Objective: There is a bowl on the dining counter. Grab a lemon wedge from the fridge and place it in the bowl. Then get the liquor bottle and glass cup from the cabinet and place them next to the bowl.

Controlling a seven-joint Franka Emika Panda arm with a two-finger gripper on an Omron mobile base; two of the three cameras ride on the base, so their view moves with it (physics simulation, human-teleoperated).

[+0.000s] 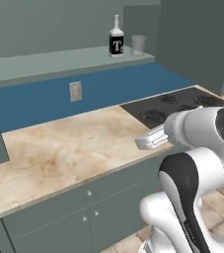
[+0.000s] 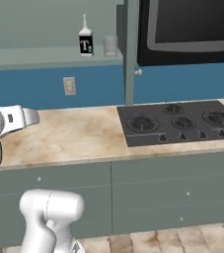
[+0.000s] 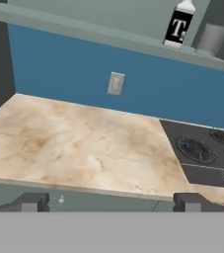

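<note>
1. Gripper (image 3: 108,201): two dark finger tips set wide apart at the bottom of the hand view, jaws released, nothing between them. It hovers at the front edge of the worktop, pointing toward the back wall.
2. Worktop (image 1: 59,153): beige marbled surface, bare on its left stretch, above grey-green drawer units (image 2: 172,192) with small knobs.
3. Black hob (image 2: 177,122): inset in the worktop to the right, several round burners visible, front knobs along its near edge.
4. Blue backsplash (image 3: 59,64): runs behind the worktop; a pale wall socket (image 1: 75,91) is mounted on it, left of the hob.
5. Cabinet (image 1: 59,64): grey-green, standing open, its shelf above the backsplash.
6. Liquor bottle (image 1: 116,43): white body, black label with a white letter T, slim pale neck; upright on the cabinet shelf near its right end.
7. Glass cup (image 1: 138,44): clear tumbler, upright on the same shelf, just beside the bottle on its right, apart from it.
8. Gripper-to-shelf relation: both shelf items sit well apart from the gripper, higher and further back.
</note>
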